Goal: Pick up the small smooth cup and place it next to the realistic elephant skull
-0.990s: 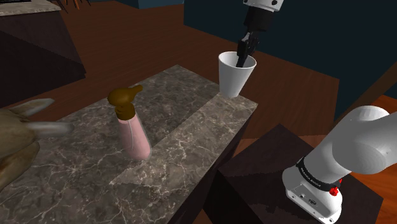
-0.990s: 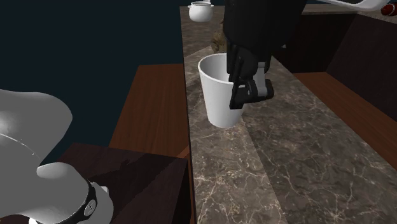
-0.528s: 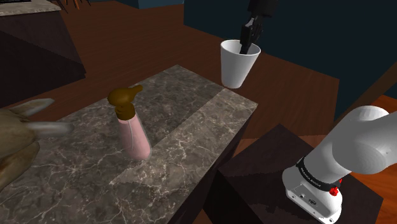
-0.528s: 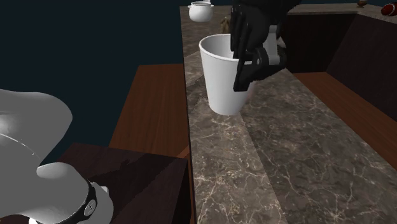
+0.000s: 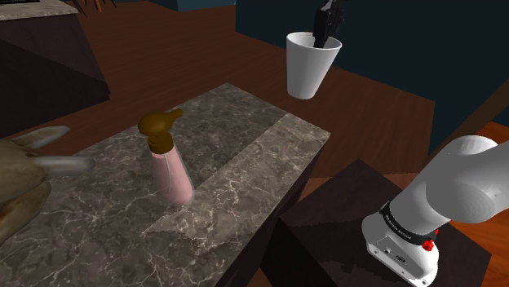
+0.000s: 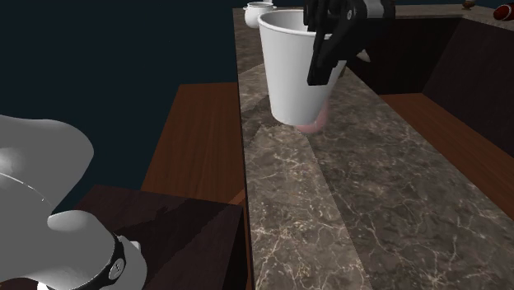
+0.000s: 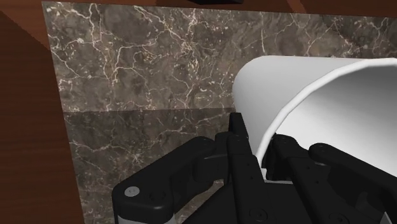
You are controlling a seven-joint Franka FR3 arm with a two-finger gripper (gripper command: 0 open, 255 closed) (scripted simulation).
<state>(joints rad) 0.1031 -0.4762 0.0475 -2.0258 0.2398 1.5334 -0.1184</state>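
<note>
Pincer [image 5: 323, 34] tight on rim of white cup [image 5: 310, 69], aloft over edge of marble counter [image 5: 245, 163], bottle [image 5: 171, 167] well apart.

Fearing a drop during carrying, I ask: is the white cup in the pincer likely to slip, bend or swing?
Probably light: the cup hangs from a pinch on one wall only. The pincer holds the rim, one finger inside, one outside, so it may pivot or slip. The thin wall could flex.

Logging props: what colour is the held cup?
Plain white; the smooth tapered cup shows best in the shoulder view.
</note>
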